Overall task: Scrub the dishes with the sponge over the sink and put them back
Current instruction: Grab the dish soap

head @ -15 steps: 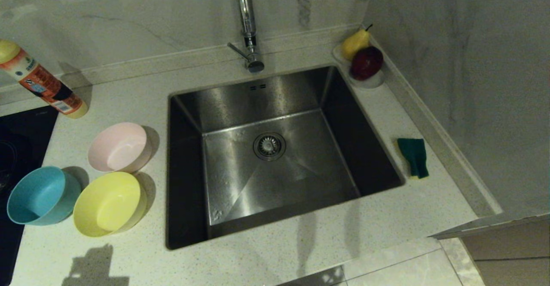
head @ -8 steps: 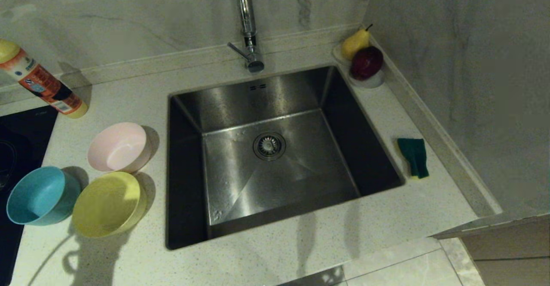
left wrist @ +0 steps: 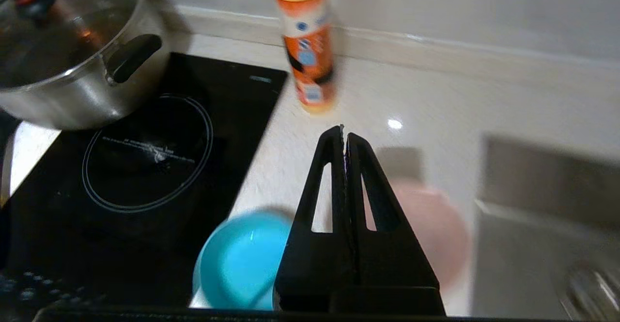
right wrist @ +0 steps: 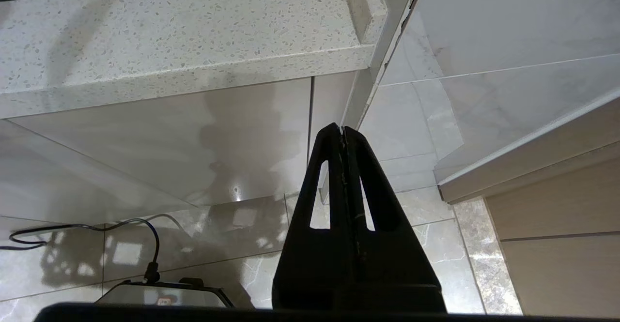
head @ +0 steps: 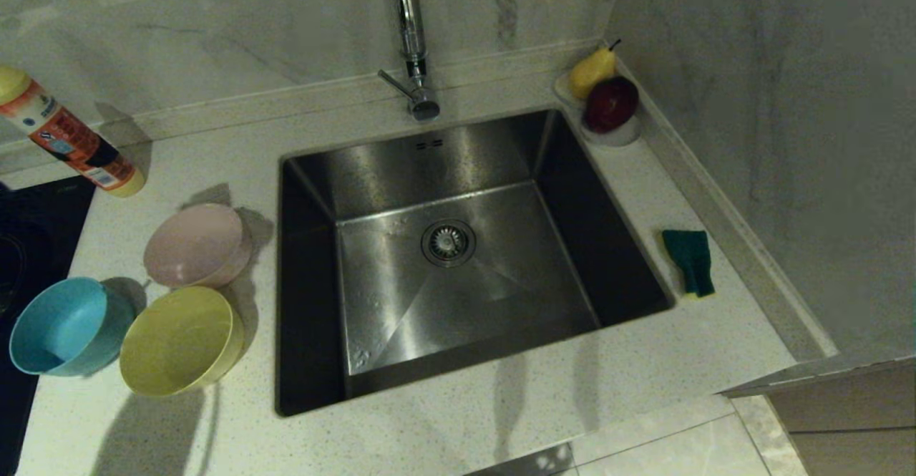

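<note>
Sink [head: 458, 261]: set in the surface [head: 501, 419].
Bowls: pink bowl [head: 197, 245], teal bowl [head: 64, 326], yellow bowl [head: 179, 340] left of the sink.
Sponge [head: 689, 260]: right of the sink.
Left gripper [left wrist: 344, 135]: clenched, empty, above the bowls.
Right gripper [right wrist: 342, 133]: clenched, empty, in front of and higher than the sink's surface edge.

No text can be read with certainty. The orange-and-white bottle [left wrist: 306, 46] carries a printed label with blue and black marks; the characters are too blurred to make out in the left wrist view and too small in the head view [head: 68, 139]. The black induction hob [left wrist: 145, 167] bears a line of white print inside its ring marking and a small white mark near its back edge; neither is legible.
</note>
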### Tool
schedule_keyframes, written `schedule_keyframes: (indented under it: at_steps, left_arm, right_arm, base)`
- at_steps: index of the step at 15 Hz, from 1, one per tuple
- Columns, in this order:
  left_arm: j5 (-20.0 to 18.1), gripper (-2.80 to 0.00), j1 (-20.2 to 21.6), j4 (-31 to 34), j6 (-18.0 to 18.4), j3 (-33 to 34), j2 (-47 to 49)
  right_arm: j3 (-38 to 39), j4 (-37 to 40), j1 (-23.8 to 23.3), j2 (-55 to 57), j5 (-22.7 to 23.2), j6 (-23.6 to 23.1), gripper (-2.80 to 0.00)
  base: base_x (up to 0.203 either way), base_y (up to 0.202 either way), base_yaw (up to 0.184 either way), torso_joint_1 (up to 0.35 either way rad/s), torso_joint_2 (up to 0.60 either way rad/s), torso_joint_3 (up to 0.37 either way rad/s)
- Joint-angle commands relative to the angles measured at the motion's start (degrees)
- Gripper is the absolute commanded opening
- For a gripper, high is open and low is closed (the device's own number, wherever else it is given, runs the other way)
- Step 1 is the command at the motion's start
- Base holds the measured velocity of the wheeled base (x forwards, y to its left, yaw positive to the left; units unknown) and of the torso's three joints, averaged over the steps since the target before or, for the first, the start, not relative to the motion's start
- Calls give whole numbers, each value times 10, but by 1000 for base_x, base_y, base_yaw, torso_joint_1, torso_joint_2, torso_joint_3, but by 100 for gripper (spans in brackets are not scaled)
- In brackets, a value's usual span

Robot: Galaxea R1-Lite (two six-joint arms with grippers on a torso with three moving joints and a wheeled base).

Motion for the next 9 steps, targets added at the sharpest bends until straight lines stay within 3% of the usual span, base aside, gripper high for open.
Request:
schedule_keyframes:
  at_steps: [1,4,8,9]
  left_arm:
    - [60,-280,6,-86,-6,-27,152]
    - [109,-280,22,-166,-11,-66,248]
    - [118,-280,72,-230,-12,-86,329]
    - [114,0,81,-239,-13,-87,339]
  right_arm:
    - [0,0,0,0,0,0,-280]
    - [0,0,0,0,0,0,-280]
    - [0,1,0,0,0,0,-280]
    - [0,0,0,0,0,0,-280]
  base:
    - [0,0,0,0,0,0]
    - [0,0,0,0,0,0]
    - [0,0,0,0,0,0]
    - [0,0,0,0,0,0]
